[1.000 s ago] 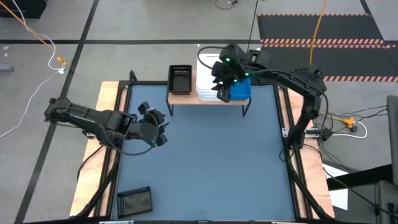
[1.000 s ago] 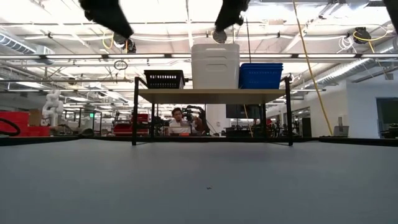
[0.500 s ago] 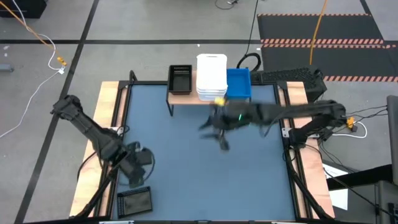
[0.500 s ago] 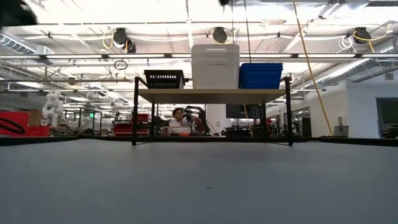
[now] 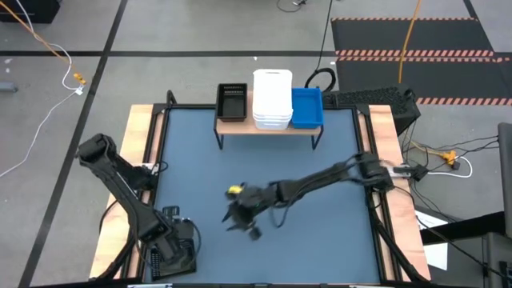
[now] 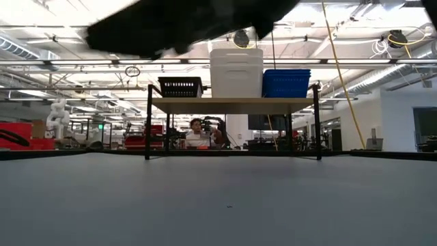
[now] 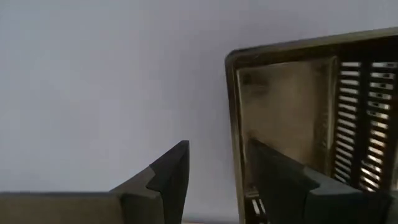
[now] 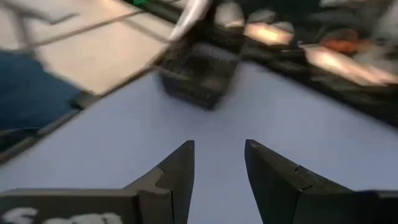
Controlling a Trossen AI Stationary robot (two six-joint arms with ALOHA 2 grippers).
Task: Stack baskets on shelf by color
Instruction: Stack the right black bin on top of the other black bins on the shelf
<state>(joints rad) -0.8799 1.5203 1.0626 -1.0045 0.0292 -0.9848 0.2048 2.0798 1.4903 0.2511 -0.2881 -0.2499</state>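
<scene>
On the light-wood shelf (image 5: 268,126) at the far edge stand a black basket (image 5: 232,102), a stack of white baskets (image 5: 272,98) and a blue basket (image 5: 306,106). Another black basket (image 5: 164,261) rests by its bottom on the mat at the near left corner. My left gripper (image 5: 182,244) points down over it, open. In the left wrist view one finger (image 7: 168,177) stands outside the basket's side wall (image 7: 234,130) and the other (image 7: 280,177) inside. My right gripper (image 5: 242,222) hangs open above the mat's middle, with that black basket (image 8: 199,78) ahead of it.
The dark blue-grey mat (image 5: 272,172) covers the table between the shelf and the near edge. In the low view a dark, blurred arm (image 6: 184,24) crosses the top, in front of the shelf (image 6: 232,104). A person sits in the room behind the shelf.
My left gripper has swung from the table's left side toward the near edge and down over the black basket at the near left corner, tipping to point down. My right gripper has left the shelf and swept down toward the near left, across the mat's middle.
</scene>
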